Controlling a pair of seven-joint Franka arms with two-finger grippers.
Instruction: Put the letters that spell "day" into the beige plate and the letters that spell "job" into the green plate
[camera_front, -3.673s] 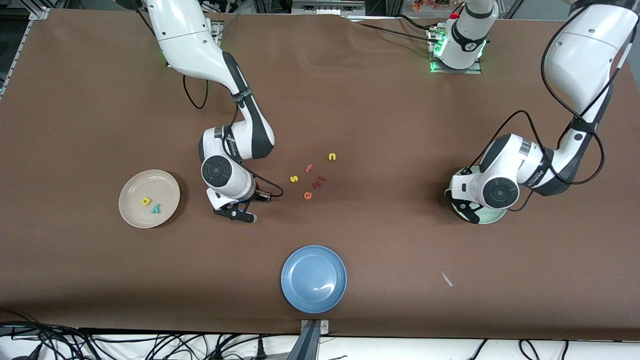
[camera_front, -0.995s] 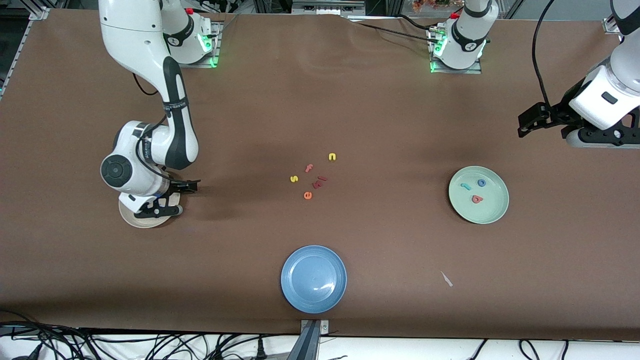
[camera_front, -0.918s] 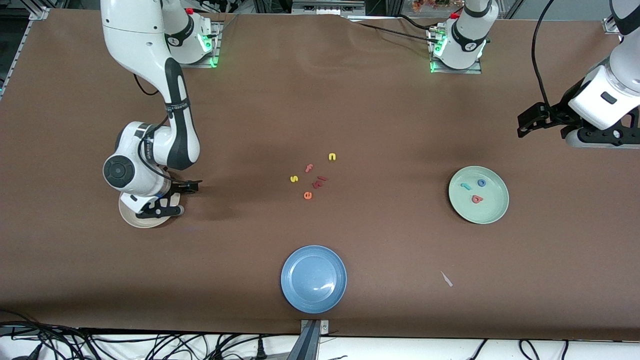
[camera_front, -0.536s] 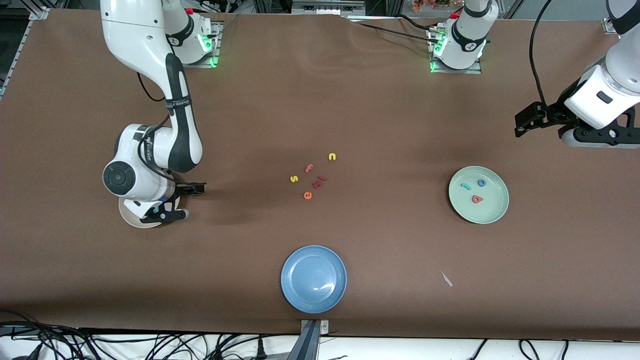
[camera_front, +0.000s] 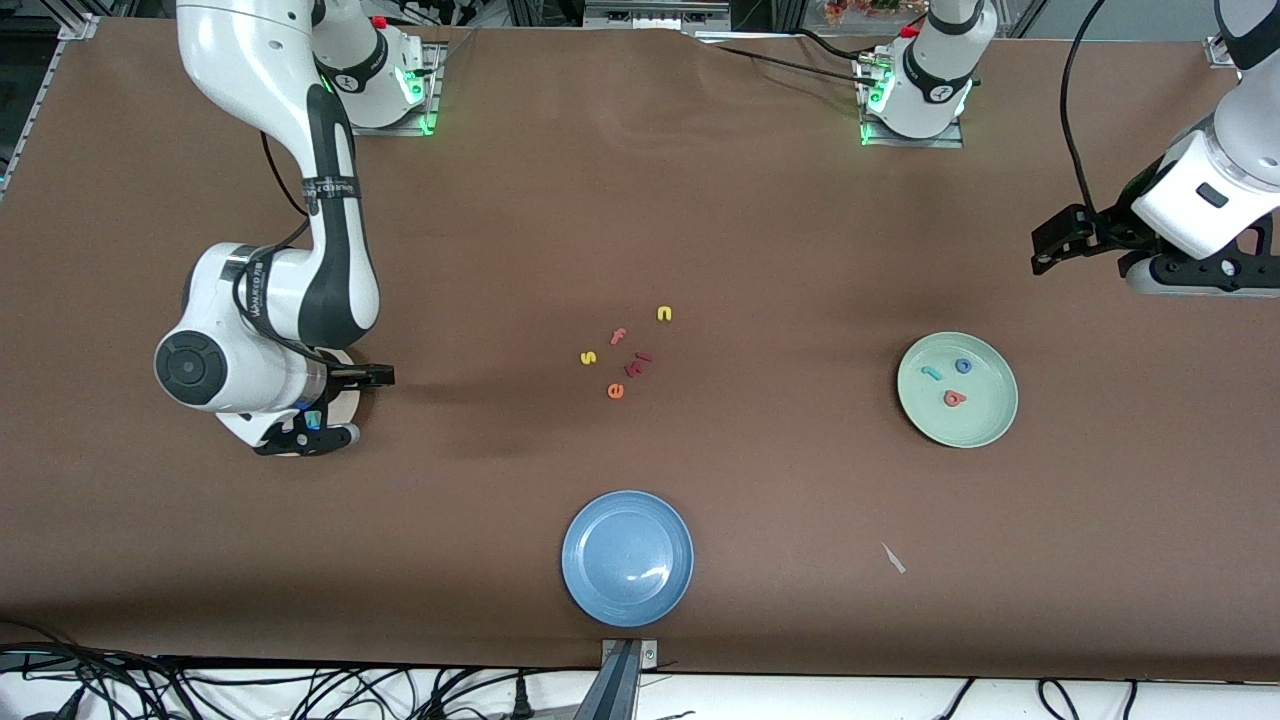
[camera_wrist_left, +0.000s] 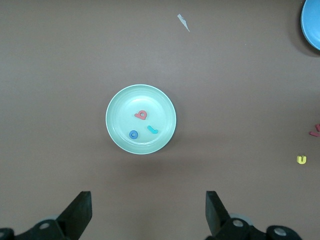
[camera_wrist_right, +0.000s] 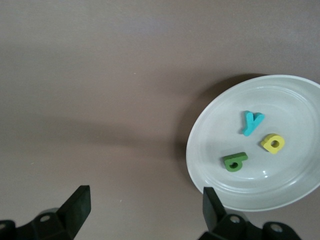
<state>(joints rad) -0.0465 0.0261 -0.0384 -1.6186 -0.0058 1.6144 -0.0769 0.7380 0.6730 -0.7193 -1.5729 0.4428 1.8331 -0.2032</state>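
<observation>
The beige plate (camera_wrist_right: 290, 100) holds the teal y (camera_wrist_right: 252, 122), yellow a (camera_wrist_right: 272, 143) and green d (camera_wrist_right: 235, 161). My right gripper (camera_wrist_right: 145, 210) hangs open and empty above the plate's edge. In the front view my right gripper (camera_front: 305, 438) and its wrist hide most of the beige plate (camera_front: 350, 400). The green plate (camera_front: 985, 425) carries the teal j (camera_front: 931, 373), blue o (camera_front: 963, 366) and salmon b (camera_front: 954, 399). The same green plate (camera_wrist_left: 120, 110) shows in the left wrist view. My left gripper (camera_wrist_left: 148, 215) is open and empty, raised high at the left arm's end of the table.
Loose letters lie mid-table: a yellow n (camera_front: 664, 314), pink f (camera_front: 618, 336), yellow s (camera_front: 588, 357), orange e (camera_front: 615, 391) and dark red pieces (camera_front: 638, 362). A blue plate (camera_front: 600, 590) sits nearest the front camera. A white scrap (camera_front: 893, 558) lies beside it.
The right arm went from beside the loose letters to the beige plate, where the green d now lies, then drew up and outward. The left arm rose off the green plate and now holds still.
</observation>
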